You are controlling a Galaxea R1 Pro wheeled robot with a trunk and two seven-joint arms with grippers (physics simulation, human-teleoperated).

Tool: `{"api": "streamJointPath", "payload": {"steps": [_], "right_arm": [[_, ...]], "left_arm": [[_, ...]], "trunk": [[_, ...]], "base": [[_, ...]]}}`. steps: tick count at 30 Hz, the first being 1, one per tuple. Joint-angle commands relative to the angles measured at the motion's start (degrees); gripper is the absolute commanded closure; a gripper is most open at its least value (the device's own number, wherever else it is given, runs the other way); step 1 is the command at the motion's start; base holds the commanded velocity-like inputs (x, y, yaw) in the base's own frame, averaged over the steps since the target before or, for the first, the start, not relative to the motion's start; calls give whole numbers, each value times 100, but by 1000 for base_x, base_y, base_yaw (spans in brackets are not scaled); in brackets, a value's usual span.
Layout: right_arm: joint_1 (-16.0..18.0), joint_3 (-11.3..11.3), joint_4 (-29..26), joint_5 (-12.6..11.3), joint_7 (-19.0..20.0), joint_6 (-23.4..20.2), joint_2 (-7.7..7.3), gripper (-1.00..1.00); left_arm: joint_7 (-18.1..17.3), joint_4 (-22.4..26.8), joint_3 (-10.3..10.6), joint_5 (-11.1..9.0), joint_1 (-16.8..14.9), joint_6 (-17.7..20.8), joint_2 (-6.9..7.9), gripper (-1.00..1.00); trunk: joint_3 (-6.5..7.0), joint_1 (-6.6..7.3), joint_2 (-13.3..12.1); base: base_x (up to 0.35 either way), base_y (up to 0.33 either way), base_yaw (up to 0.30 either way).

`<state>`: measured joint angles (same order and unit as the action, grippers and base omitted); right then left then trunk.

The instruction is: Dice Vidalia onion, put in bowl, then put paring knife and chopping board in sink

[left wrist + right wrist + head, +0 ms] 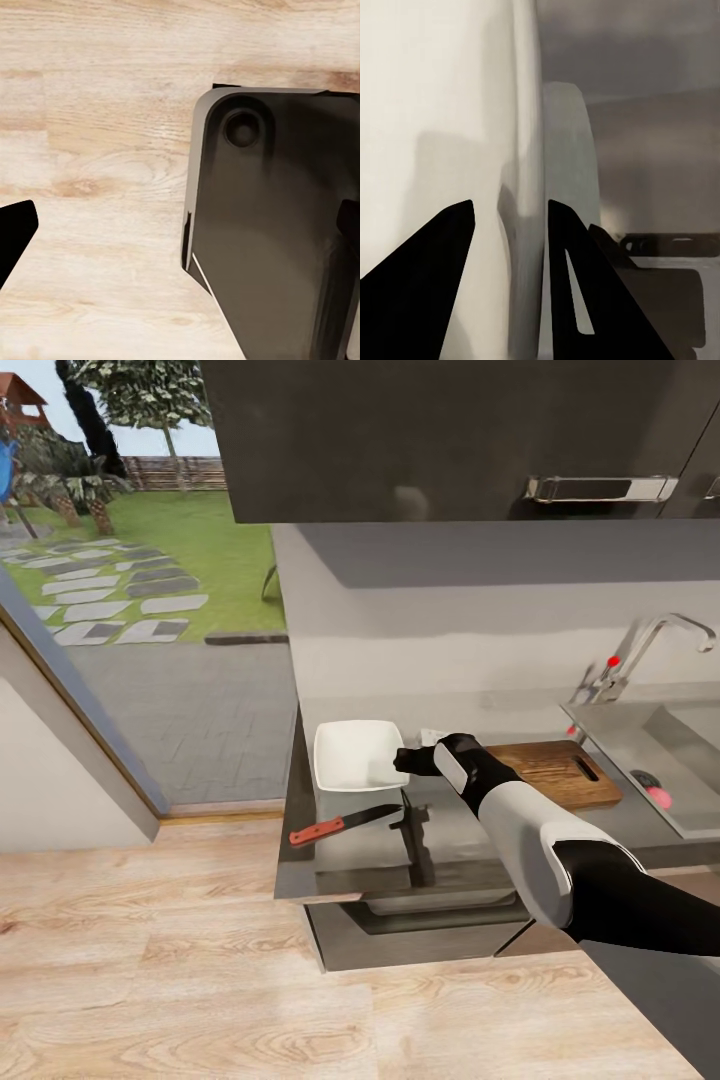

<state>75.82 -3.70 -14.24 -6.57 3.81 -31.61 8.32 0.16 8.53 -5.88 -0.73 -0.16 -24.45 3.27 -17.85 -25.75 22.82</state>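
**A:** Item one, the Vidalia onion (659,796)?

**B:** You have it in the sink (690,815), a small pinkish ball against the near wall of the basin, next to a dark drain. The curved tap (640,650) with its red dots stands behind the basin.

**A:** Chopping board?

**B:** The chopping board (560,770) lies flat on the countertop (300,860), just beside the sink's left edge, slot handle toward the sink. Your forearm covers its left end.

**A:** Bowl and knife?

**B:** The bowl (355,755), white and squarish, sits left of the board. The paring knife (343,824) lies in front of the bowl, red-orange handle to the left, dark blade pointing right, apart from the bowl.

**A:** Your right gripper?

**B:** The right gripper (402,762) is at the bowl's right rim. In the right wrist view its fingers (431,277) stand apart with the bowl's white rim (521,187) between them; one finger is inside the bowl, the other outside. Whether the pads touch the rim, you cannot tell.

**A:** Left gripper?

**B:** In the left wrist view, the two dark fingertips (13,232) sit wide apart at opposite edges, nothing between them. Below is pale wooden floor (90,150) and a dark grey part of the robot's base (277,225).

**A:** Surroundings?

**B:** Dark upper cabinets (450,440) overhead; a garden (180,540) through the glass at left.
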Motion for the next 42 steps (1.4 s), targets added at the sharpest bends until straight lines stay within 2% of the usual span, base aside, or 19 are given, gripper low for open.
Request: {"api": "streamJointPath", "payload": {"steps": [1, 9, 10, 42], "right_arm": [[3, -43, -8, -30, -3, -30, 3, 100], [3, -43, -8, -34, -3, -26, 3, 100], [3, -43, -8, -32, -3, -24, 3, -100], [3, -43, -8, -37, -3, -21, 3, -100]], "left_arm": [[1, 0, -10, -7, -2, -16, 1, -100], [1, 0, -10, -7, -2, -16, 0, -100], [1, 0, -10, -7, -2, -16, -1, -100], [1, -9, -10, -7, -2, -16, 0, -100]], "trunk": [[-9, -3, 10], [-9, -3, 10], [-9, -3, 10], [13, -3, 10]], "base": [[0, 0, 0], [0, 0, 0], [0, 0, 0], [0, 0, 0]]}}
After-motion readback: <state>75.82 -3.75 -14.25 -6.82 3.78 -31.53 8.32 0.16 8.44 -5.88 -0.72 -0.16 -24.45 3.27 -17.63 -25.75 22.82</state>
